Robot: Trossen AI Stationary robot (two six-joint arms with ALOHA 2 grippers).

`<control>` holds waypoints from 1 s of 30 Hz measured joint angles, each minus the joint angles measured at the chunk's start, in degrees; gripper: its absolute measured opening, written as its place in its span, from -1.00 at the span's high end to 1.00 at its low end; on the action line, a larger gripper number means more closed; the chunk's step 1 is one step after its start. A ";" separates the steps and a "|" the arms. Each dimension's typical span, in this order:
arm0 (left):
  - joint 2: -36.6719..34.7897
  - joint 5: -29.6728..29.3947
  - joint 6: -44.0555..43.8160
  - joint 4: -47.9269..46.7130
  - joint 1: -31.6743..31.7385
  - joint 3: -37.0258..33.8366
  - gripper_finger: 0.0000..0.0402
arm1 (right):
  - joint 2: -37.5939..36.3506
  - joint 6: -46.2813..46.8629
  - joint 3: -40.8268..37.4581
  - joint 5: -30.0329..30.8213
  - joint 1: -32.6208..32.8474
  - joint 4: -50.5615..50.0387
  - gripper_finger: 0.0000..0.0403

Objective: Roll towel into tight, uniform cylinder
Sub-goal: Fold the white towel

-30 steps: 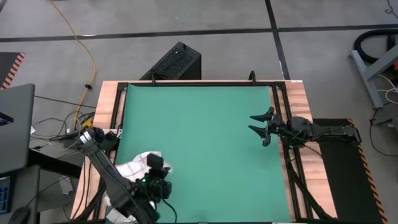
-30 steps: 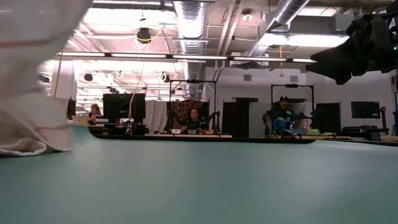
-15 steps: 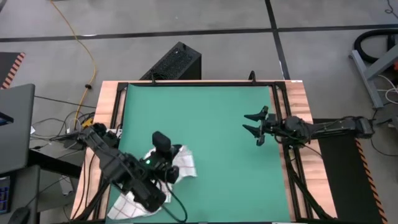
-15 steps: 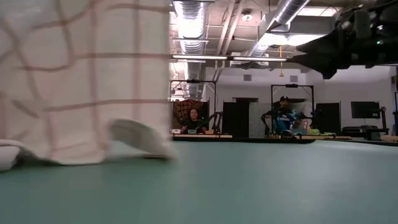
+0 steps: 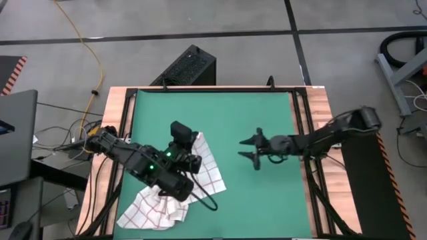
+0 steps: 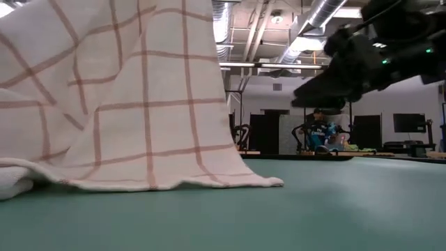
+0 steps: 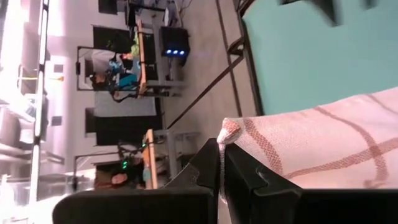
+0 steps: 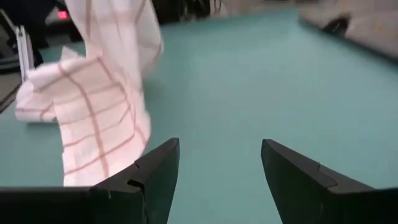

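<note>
The white towel (image 5: 145, 197) with thin red checks is drawn up from the green mat (image 5: 227, 113) at the near left. Its upper end is at my left gripper (image 5: 191, 141), which is shut on it. Its lower end (image 5: 143, 212) lies bunched on the mat. It also shows in the low view (image 6: 125, 104) and the right wrist view (image 8: 99, 106). My right gripper (image 5: 250, 149) is open and empty above the mat's middle, right of the towel, its fingers pointing toward it. My left gripper pinches the towel's hemmed corner (image 7: 231, 132) between its two shut fingers (image 7: 211, 168). The corner is lifted clear. The cloth hangs slanting down from it in a loose sheet, and its lower edge (image 6: 209, 183) and bunched end rest on the mat.
The mat lies in a dark frame on a wooden table (image 5: 320, 100). A black box (image 5: 190, 67) stands on the floor beyond the far edge. Bare mat stretches to the far and right of the towel. People sit at desks (image 6: 320, 132) in the room behind.
My left gripper has risen and gone toward the far edge and a little right with the towel's corner. The towel, crumpled at the near left before, is drawn out into a hanging sheet; its lower end stays on the mat. My right gripper has moved left toward the towel.
</note>
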 joint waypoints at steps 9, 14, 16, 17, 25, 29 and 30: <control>-2.82 -0.94 1.34 0.51 2.12 -0.02 1.00 | 19.26 6.17 12.10 -0.07 4.00 0.04 -0.24; -8.29 -1.01 -2.52 1.01 2.18 0.00 1.00 | 25.87 6.22 17.48 -0.49 5.34 -0.07 -0.24; -9.82 -0.93 -3.78 0.99 2.16 0.00 1.00 | 27.32 6.28 19.16 -1.26 5.57 -0.02 -0.24; -10.42 -0.71 -4.39 0.87 2.16 0.00 1.00 | 27.76 6.30 19.97 -1.91 5.57 -0.01 -0.24; -11.45 0.90 -5.65 -3.04 2.79 -0.02 1.00 | 26.83 5.15 21.61 -3.21 3.50 -7.15 -0.24; -11.45 1.24 -5.03 -3.06 3.34 -0.22 1.00 | 22.70 4.96 21.65 -3.72 1.68 -16.62 -0.24; -11.45 1.46 -4.90 -3.08 3.48 -0.22 1.00 | 21.25 4.37 21.65 -4.85 1.18 -19.29 -0.24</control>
